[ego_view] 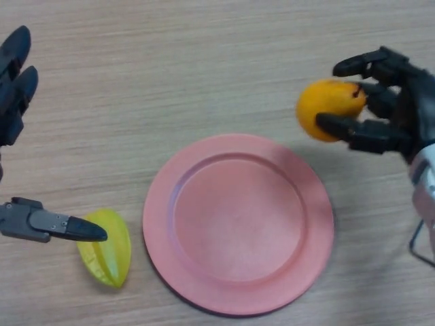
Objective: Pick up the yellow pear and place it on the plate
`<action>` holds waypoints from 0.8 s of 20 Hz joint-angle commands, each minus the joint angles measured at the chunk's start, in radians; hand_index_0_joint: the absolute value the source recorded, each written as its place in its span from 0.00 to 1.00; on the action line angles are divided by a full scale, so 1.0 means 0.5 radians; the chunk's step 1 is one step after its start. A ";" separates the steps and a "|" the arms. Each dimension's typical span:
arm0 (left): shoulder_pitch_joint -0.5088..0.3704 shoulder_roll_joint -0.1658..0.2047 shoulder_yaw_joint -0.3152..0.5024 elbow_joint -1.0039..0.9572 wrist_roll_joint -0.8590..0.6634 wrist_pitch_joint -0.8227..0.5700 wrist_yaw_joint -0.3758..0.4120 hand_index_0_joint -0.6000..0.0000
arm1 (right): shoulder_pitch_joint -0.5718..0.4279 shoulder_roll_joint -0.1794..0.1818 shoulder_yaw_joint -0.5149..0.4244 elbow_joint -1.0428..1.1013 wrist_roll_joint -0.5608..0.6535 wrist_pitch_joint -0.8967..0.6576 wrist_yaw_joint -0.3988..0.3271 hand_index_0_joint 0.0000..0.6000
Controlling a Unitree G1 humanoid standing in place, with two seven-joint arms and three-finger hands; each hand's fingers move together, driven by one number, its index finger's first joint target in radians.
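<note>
1. Star fruit (107, 248) lies nearest, a ribbed yellow-green fruit flat on the surface (204, 68), just left of the plate (238, 223) and apart from its rim. It is not the fruit being moved, yet a careless sweep could knock it.
2. Beside it, the left robot hand (15, 78) sits at the left edge of the view with its fingers straight and holding nothing; its thumb tip rests over the star fruit's upper end. A twitch there would pass well above that fruit.
3. Next comes the plate, pink, round and bare, with a raised rim around a flat centre. The rim is the obstacle: a fruit carried too low could clip it and shift the plate.
4. Farther back on the right, the right robot hand (384, 102) is closed around the pear (329, 109), a rounded yellow-orange fruit pinched between thumb and fingers and seemingly lifted off the surface, beyond the plate's upper right rim.
5. The hold looks shallow, on one side of a smooth round body, so the pear could roll out if the robot hand moves sharply. Letting go too high or too near the rim could send it rolling off the plate.
6. Room is generous: bare wood lies between pear and plate, and the path down-left to the centre is unobstructed. The far stretch of surface holds nothing.
</note>
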State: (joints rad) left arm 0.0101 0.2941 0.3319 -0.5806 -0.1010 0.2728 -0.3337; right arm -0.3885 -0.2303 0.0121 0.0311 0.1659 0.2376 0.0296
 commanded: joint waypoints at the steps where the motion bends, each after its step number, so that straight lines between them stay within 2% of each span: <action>1: -0.051 0.098 0.093 -0.081 -0.008 -0.280 0.006 1.00 | -0.006 0.023 -0.002 -0.256 -0.051 -0.153 -0.011 1.00; 2: -0.055 0.102 0.091 -0.078 -0.021 -0.254 -0.016 1.00 | 0.082 0.058 0.089 -0.353 -0.090 -0.134 -0.034 1.00; 4: -0.063 0.103 0.090 -0.072 -0.050 -0.228 -0.031 1.00 | 0.179 0.075 0.268 -0.377 -0.159 -0.194 -0.112 1.00; 8: -0.072 0.103 0.077 -0.047 -0.062 -0.258 -0.034 1.00 | 0.312 0.080 0.565 -0.261 -0.368 -0.289 -0.265 1.00; 12: -0.069 0.106 0.070 -0.036 -0.070 -0.272 -0.025 1.00 | 0.338 0.081 0.705 -0.143 -0.542 -0.253 -0.312 1.00; 14: -0.061 0.098 0.070 -0.025 -0.061 -0.299 -0.031 1.00 | 0.352 0.081 0.736 -0.135 -0.508 -0.167 -0.334 1.00; 16: -0.049 0.094 0.074 -0.030 -0.053 -0.313 -0.039 1.00 | 0.396 0.081 0.751 -0.240 -0.515 -0.003 -0.234 1.00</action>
State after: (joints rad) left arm 0.0061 0.2954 0.3262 -0.5574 -0.1091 0.2679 -0.3490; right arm -0.1712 -0.1841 0.3959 -0.0387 -0.0521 0.2826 -0.0928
